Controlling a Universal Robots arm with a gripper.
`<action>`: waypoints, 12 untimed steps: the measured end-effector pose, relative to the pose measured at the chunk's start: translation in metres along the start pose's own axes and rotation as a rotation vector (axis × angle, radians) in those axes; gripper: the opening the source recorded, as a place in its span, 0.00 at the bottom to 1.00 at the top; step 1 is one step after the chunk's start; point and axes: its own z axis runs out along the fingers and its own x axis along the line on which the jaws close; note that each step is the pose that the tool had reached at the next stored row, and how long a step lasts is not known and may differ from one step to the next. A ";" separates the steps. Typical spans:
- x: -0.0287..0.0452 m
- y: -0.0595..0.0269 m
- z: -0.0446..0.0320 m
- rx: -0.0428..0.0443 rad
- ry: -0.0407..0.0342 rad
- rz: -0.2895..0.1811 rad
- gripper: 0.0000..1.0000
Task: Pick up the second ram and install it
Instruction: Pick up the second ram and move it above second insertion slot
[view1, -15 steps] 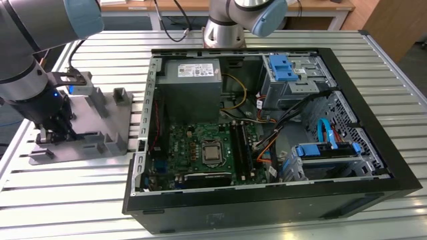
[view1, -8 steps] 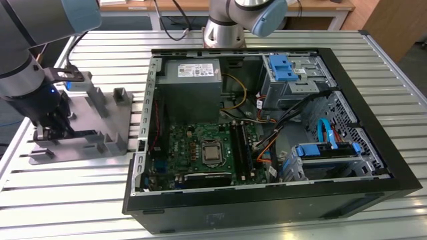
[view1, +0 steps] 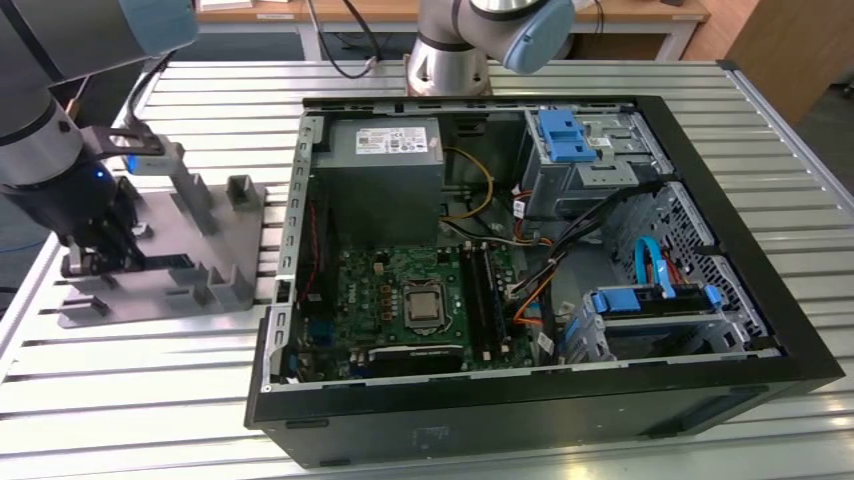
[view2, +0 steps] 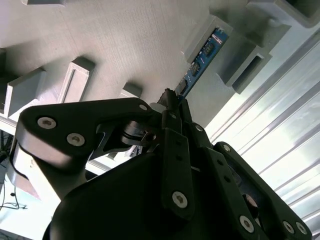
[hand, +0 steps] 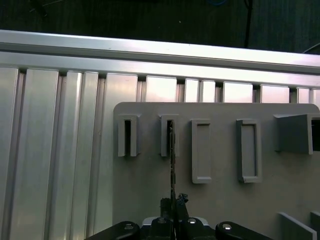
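Gripper (view1: 87, 262) sits low over the grey tray (view1: 180, 295) at the exterior view's left, mid-height, on the slatted metal desk (view1: 134, 400). Open computer case (view1: 467, 425) stands beside the tray, toward the exterior view's right.

The second ram (view2: 207, 50) stands on edge in a tray slot; the blue board and black chips are seen in the second wrist view. In the first wrist view it reads as a thin dark line (hand: 171, 160).

Fingers (hand: 165, 204) are drawn narrow, pinching the near end of the strip between them.
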 end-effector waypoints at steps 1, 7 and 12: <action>0.0000 0.0000 -0.0010 0.0000 -0.0016 0.000 0.14; -0.0003 0.0003 -0.0060 0.0004 -0.0101 0.000 0.14; -0.0006 0.0004 -0.0106 0.0007 -0.0157 -0.001 0.14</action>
